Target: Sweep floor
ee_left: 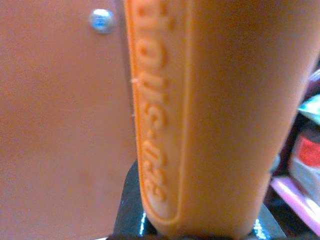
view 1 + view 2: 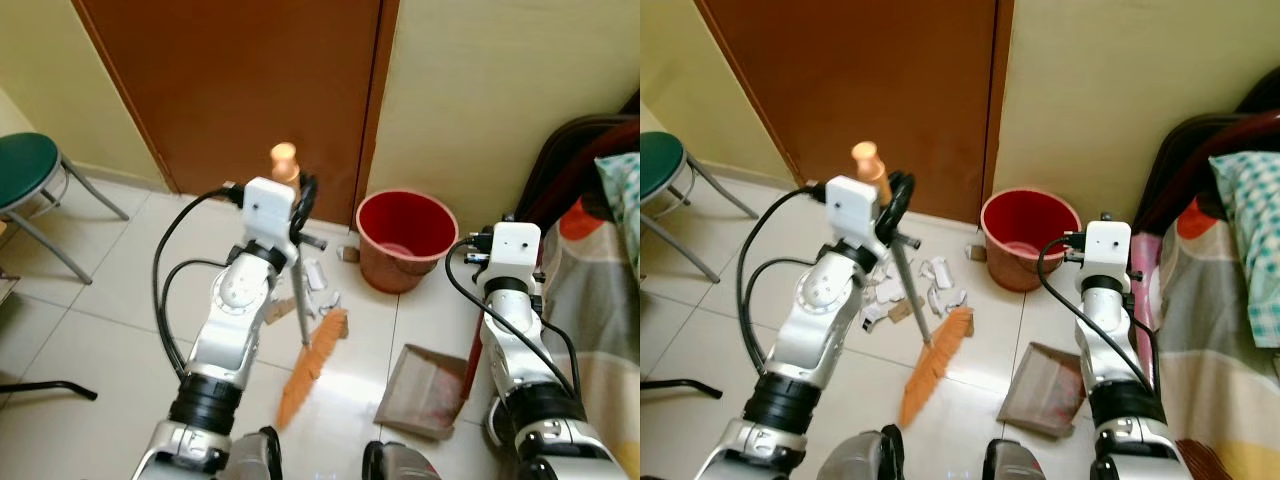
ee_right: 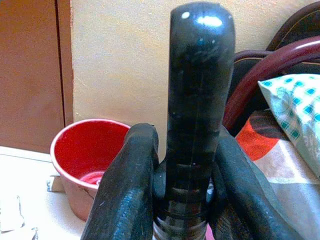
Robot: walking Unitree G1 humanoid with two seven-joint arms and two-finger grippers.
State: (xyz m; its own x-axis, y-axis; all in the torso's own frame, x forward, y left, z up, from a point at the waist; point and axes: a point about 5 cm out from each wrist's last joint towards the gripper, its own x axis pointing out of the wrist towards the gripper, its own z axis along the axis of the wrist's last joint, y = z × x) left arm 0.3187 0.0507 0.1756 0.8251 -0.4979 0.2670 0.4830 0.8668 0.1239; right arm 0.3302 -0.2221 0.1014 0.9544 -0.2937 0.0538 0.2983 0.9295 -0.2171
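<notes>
Spreading out below the robot is a pale tiled floor (image 2: 90, 330), closed at the far edge by a brown door (image 2: 240, 90) and, right of the door frame, a yellow wall (image 2: 500, 90). A bed with a patterned cover (image 2: 600, 300) and a dark curved frame walls in the right edge, while a green stool (image 2: 30, 175) on metal legs stands toward the far left corner. Open tile lies on the left, between the stool and the left arm; the middle strip toward the door is more crowded.

A red bucket (image 2: 405, 238) sits against the wall at the foot of the door frame. Nearer the robot, a brown dustpan (image 2: 425, 392) rests flat on the floor, its black handle (image 3: 200, 100) rising upright. The right gripper (image 3: 180, 200) is closed around that handle, one finger on each side.

The broom (image 2: 312, 365) stands tilted, its orange bristles on the tile just left of the dustpan, apart from it. Its orange handle top (image 2: 285, 160) pokes above the left gripper (image 2: 298, 205), whose fingers are clamped on the handle, which is seen pressed close in the left wrist view.

White paper scraps (image 2: 318, 285) lie scattered between the broom and the bucket, near the door's bottom edge.
</notes>
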